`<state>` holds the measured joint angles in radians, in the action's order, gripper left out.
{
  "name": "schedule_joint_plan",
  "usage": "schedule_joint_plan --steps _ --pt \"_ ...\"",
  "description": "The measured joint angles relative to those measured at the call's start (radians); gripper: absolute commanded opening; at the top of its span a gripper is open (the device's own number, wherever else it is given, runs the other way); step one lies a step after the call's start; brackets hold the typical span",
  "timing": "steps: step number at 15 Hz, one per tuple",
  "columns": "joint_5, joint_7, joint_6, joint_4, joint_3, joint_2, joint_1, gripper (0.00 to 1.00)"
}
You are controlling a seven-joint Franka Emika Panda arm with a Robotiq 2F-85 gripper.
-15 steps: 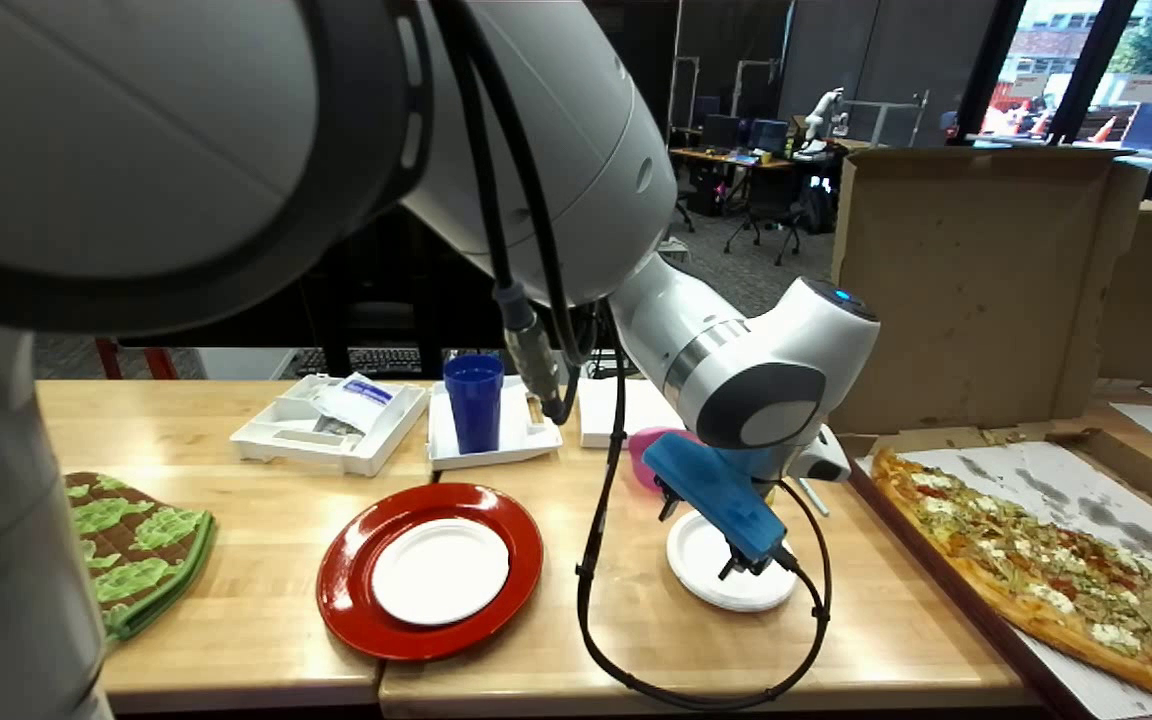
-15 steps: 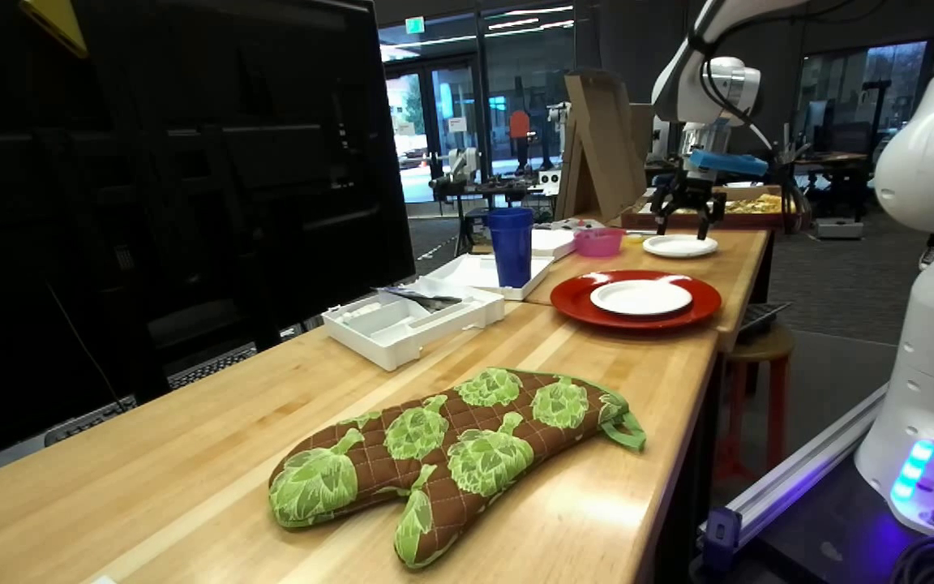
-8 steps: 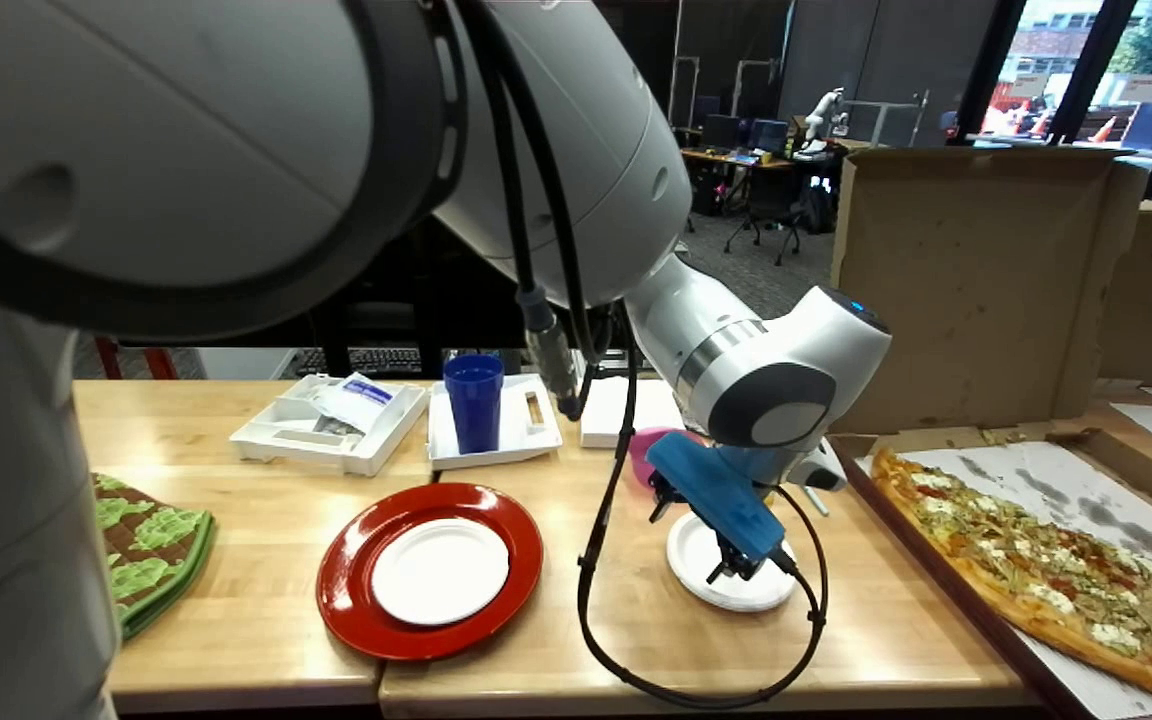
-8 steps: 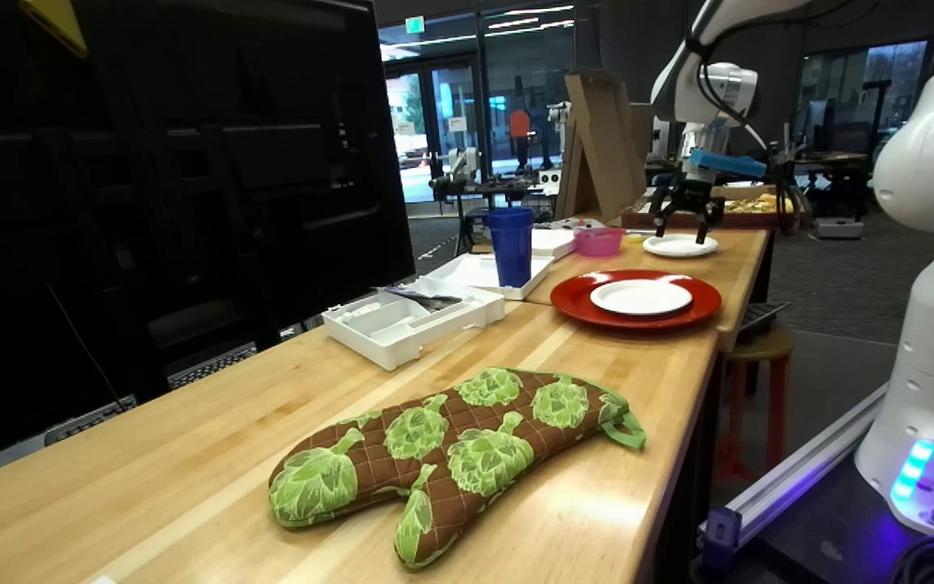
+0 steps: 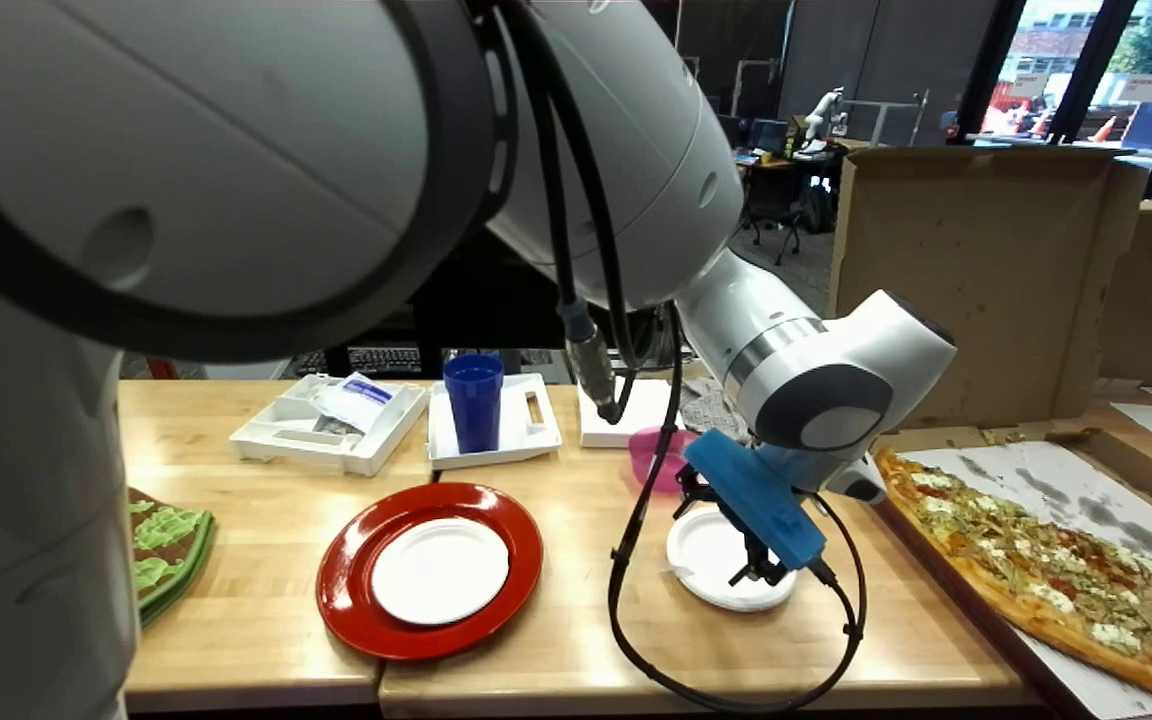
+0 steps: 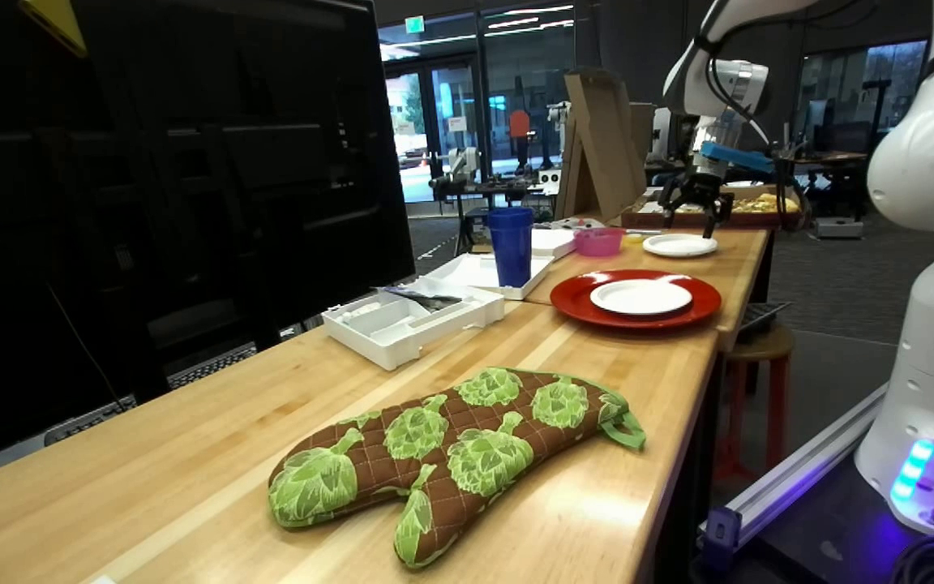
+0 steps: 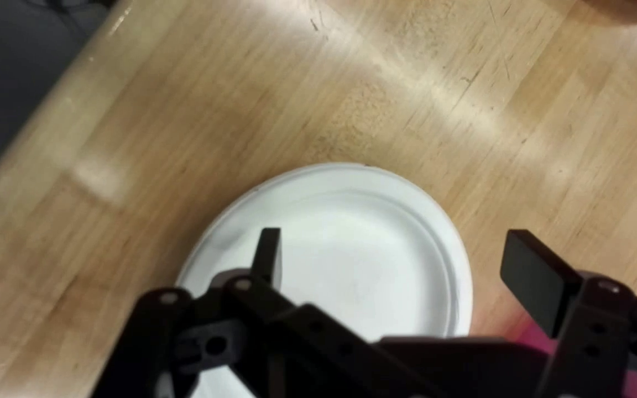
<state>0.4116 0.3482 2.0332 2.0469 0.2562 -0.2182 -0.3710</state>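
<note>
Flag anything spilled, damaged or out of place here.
No spill or breakage visible. Slightly odd: the blue cup stands inside a white tray rather than directly on the table. In the open pizza box, the liner is darkly stained beside the pizza, perhaps grease. The white plate below the open gripper lies flat.

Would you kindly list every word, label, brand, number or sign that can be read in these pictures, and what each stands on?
No text can be read for certain in any view.
Packet in the white tray: purple print, too small to read.
Green sign high in the background: too small to read.
White notices on the windows: too blurred to read.
Keyboard: keys too small to read.
</note>
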Motion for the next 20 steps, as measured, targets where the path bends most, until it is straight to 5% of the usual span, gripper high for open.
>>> schedule_joint_plan --steps 20 --pt "0.085 0.034 -0.245 -0.253 0.002 -0.183 -0.144 1.0"
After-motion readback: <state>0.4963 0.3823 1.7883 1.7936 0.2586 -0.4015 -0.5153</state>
